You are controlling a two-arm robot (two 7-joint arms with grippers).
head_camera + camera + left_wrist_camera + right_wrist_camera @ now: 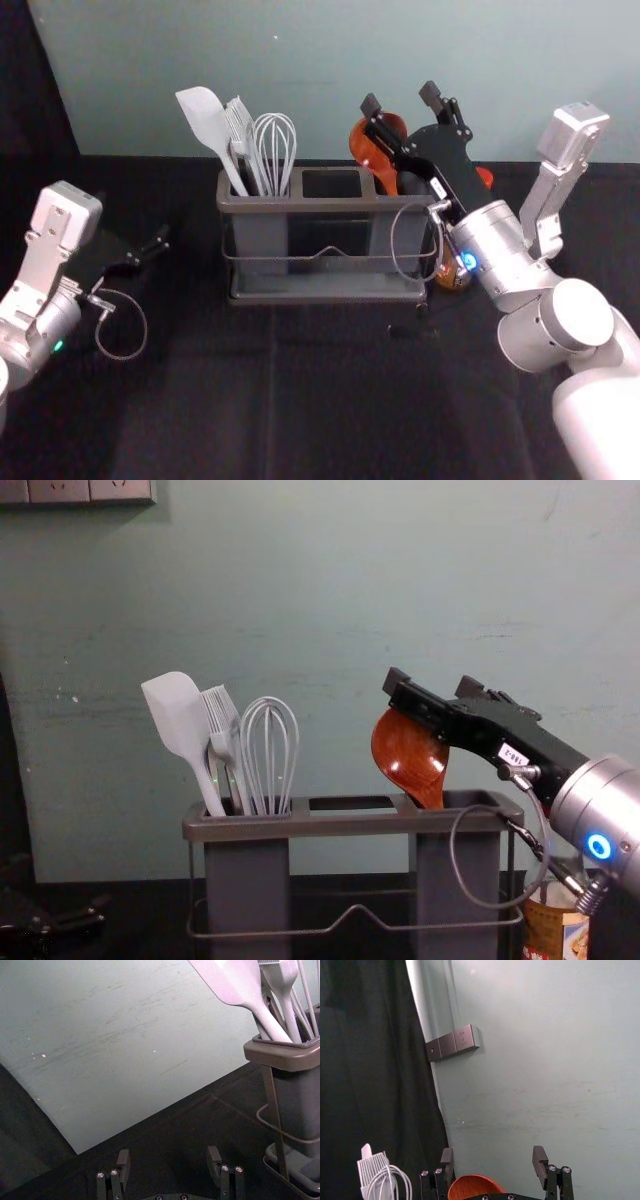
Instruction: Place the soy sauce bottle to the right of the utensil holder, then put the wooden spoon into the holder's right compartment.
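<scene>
Wooden spoon (408,752) stands in the holder (300,205)'s right cup (457,865) (big end up); right gripper (400,98) near it, left gripper (168,228) left, both jaws spread.

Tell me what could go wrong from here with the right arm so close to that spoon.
The open right gripper overlaps the bowl of the wooden spoon in the chest view; pulling away carelessly might drag or lift it.

The cable loop hangs in front of the utensil holder and could snag its rim or wire.

The right arm reaches in above the bottle; dipping might knock it.
</scene>
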